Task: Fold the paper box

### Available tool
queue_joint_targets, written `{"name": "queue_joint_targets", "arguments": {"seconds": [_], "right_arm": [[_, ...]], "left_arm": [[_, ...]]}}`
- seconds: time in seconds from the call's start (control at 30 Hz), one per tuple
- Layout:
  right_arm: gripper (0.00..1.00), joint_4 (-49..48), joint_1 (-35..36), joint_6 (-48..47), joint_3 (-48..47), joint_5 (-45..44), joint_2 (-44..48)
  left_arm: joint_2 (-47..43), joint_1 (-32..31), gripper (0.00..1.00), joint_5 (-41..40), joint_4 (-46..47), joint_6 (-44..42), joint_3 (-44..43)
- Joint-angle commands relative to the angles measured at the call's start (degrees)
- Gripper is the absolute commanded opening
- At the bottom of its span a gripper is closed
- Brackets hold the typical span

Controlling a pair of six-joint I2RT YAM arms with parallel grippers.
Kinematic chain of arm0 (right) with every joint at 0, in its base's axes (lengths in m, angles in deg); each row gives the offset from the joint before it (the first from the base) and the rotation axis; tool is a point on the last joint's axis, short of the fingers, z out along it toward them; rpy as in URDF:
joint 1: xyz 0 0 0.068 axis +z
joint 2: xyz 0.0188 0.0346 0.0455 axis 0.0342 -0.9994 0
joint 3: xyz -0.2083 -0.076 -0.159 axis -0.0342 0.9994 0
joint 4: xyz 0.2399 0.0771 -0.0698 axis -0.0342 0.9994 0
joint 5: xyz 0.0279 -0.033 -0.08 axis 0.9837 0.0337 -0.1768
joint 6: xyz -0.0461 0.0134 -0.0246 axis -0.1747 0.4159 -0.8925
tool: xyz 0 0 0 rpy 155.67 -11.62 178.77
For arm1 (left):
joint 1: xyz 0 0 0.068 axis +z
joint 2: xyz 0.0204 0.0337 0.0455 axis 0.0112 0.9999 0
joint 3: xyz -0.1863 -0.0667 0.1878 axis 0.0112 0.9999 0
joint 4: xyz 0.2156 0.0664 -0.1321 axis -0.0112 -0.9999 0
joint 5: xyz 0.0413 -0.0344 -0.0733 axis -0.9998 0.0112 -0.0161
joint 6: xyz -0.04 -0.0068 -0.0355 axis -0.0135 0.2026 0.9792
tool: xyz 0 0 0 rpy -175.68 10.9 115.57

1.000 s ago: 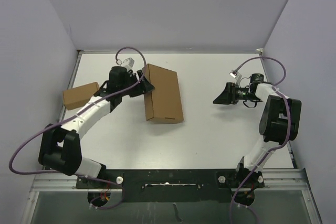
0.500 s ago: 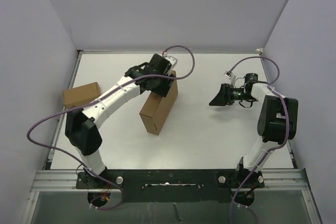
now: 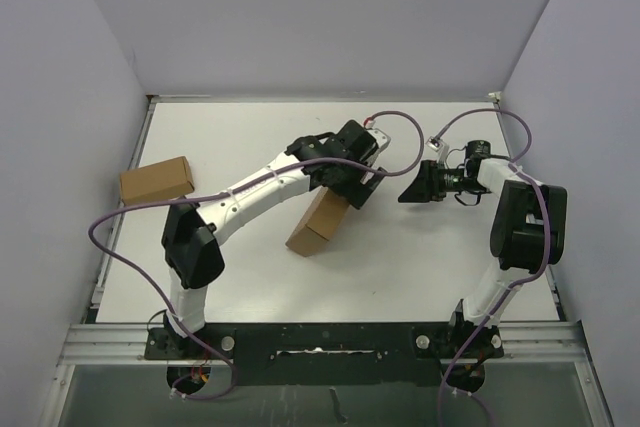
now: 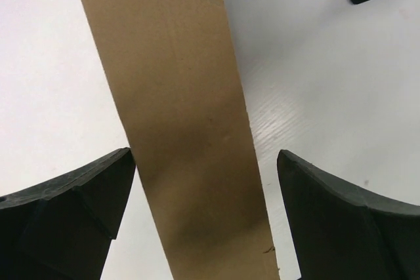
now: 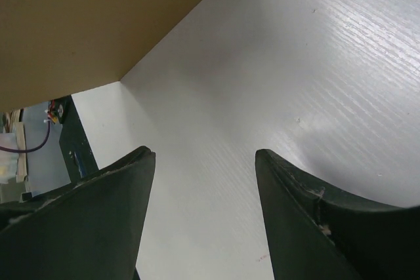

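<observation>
My left arm reaches far across, its tool (image 4: 203,155) spread astride the on-edge paper box (image 3: 318,223), with my right tool (image 3: 412,188) released just beyond, above the bench (image 3: 430,262)

Spread fingers (image 5: 79,227) of the right gripper (image 5: 203,155) over table (image 5: 295,63); cardboard, probably the paper box (image 5: 85,18), upper left.

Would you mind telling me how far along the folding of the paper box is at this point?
Done: the paper box looks like a closed slab, tipped up on its edge mid-table, with no loose flaps showing. In hand: the left hand straddles its narrow side, open, and the right hand hovers open beside it. Left: these views hide whether any flap needs tucking.
</observation>
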Motion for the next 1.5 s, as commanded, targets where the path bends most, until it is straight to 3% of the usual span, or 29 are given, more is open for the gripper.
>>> {"name": "queue_joint_targets", "arguments": {"seconds": [0.0, 0.3, 0.5, 0.6, 0.63, 0.73, 0.83, 0.9, 0.97, 1.03, 1.1, 1.27, 1.47], "right_arm": [[0.63, -0.3, -0.1, 0.1, -0.2, 0.7, 0.2], [0.63, 1.2, -1.3, -1.5, -0.8, -2.0, 1.7], [0.59, 3.6, -4.9, -7.0, -1.1, -10.9, 5.9], [0.57, 3.9, -7.0, -10.7, -0.2, -9.6, 10.3], [0.54, 4.2, -7.2, -12.9, 0.3, -7.6, 12.4], [0.30, 7.4, -6.4, -20.8, 1.0, 0.0, 15.9], [0.05, 24.2, -2.2, -51.3, 0.9, 6.0, 16.1], [0.00, 38.3, 1.3, -79.1, 2.8, 5.3, 15.1], [0.00, 48.0, 2.7, -101.5, 5.5, 3.1, 14.2], [0.00, 49.9, 3.8, -110.7, 8.3, 1.3, 14.6], [0.00, 45.8, 6.0, -109.7, 11.4, -0.9, 16.4], [0.00, 24.1, 17.9, -92.2, 18.4, -10.1, 23.3], [0.03, 6.5, 31.0, -75.2, 21.1, -18.8, 23.1]], "left_arm": [[-4.2, 0.1, 0.91, 10.5, 7.6, 4.5, 1.2], [-14.5, 0.2, 0.98, 21.6, 25.3, 10.4, 12.8], [-26.1, 2.3, 0.98, 21.8, 39.6, 14.7, 30.0], [-34.2, 5.8, 0.98, 24.4, 48.4, 20.6, 43.4], [-36.8, 7.0, 0.95, 25.3, 51.0, 22.9, 48.4], [-44.0, 9.9, 0.83, 26.2, 54.7, 28.8, 61.8], [-49.5, 10.6, 0.47, 23.3, 51.3, 31.1, 69.7], [-51.8, 11.0, 0.32, 21.6, 48.2, 32.1, 72.7], [-53.5, 11.4, 0.22, 21.2, 47.2, 33.4, 75.5], [-54.2, 11.4, 0.21, 22.1, 49.5, 35.8, 78.7], [-53.9, 11.4, 0.21, 23.8, 53.2, 38.1, 81.7], [-46.3, 11.5, 0.24, 26.3, 64.5, 42.8, 86.4], [-34.7, 16.3, 0.26, 27.1, 73.3, 43.5, 83.8]]}}
